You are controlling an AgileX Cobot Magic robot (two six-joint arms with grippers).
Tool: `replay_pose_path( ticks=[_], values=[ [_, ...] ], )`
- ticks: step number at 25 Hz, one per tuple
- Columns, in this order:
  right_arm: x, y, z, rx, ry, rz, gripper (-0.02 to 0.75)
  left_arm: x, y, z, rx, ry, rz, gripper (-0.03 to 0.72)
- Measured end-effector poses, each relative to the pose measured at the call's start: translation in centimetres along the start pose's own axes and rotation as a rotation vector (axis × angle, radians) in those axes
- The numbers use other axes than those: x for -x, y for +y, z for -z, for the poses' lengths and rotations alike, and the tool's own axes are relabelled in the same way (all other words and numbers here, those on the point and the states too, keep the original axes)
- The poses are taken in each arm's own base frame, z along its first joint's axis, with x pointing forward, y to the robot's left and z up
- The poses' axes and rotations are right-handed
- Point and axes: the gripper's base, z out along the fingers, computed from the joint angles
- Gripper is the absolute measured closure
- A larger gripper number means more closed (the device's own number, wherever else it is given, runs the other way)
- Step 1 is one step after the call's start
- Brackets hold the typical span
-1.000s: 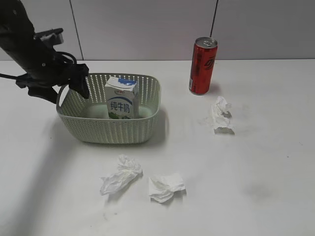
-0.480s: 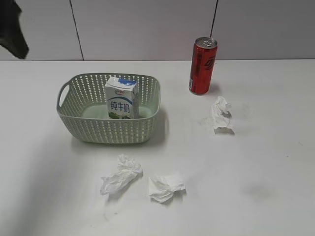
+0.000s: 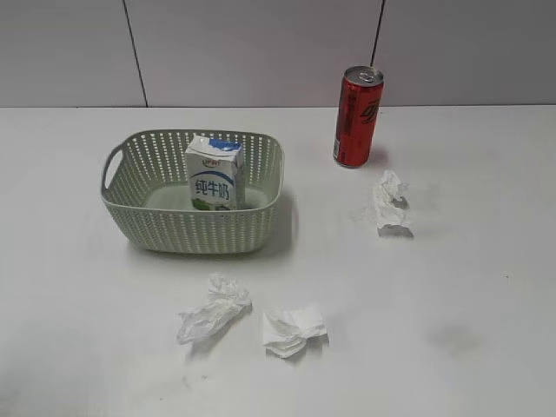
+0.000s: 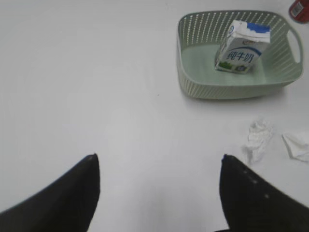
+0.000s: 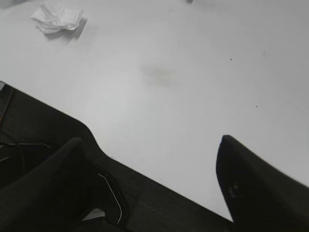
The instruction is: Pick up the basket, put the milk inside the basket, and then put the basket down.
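The pale sage-green basket (image 3: 165, 230) rests on the white table at left of centre. The milk carton (image 3: 214, 174), white with a blue top, stands upright inside it. The left wrist view shows the basket (image 4: 231, 89) with the milk (image 4: 240, 47) at upper right, far from my left gripper (image 4: 158, 162), which is open and empty over bare table. My right gripper (image 5: 152, 145) is open and empty above the table's front edge. Neither gripper shows in the exterior view.
A tall red can (image 3: 358, 116) stands at the back right of the basket. Crumpled white tissues lie in front of the basket (image 3: 213, 308) (image 3: 294, 330) and right of centre (image 3: 389, 202). A dark table edge with cables (image 5: 58, 159) shows in the right wrist view.
My left arm, which was at the basket's left handle a second ago, has pulled away up and left, out of the exterior view. Basket and milk have stayed in place.
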Motion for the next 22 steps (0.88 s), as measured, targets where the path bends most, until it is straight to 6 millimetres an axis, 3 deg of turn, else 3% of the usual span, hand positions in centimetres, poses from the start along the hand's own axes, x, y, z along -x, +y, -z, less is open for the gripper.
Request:
replay_pose_path(
  ticks=[6,11,15,22],
  values=[
    [-2.8,0.2,-0.1,-0.006,-0.059,0.008,0.097,-9.2,0.3,1.7,0.037,-0.100,-0.022,0.100],
    [-3.4,0.1,-0.2,-0.014,-0.068,0.019,0.102,-14.4,0.4,1.0,0.039,-0.174,-0.044,0.098],
    [-3.3,0.1,-0.3,-0.016,-0.082,0.034,0.110,-16.3,0.5,-0.5,0.039,-0.180,-0.046,0.097],
    [-2.8,0.0,-1.1,-0.024,-0.172,0.038,0.127,-15.7,0.2,-1.6,0.007,-0.263,-0.061,0.097]
  ],
)
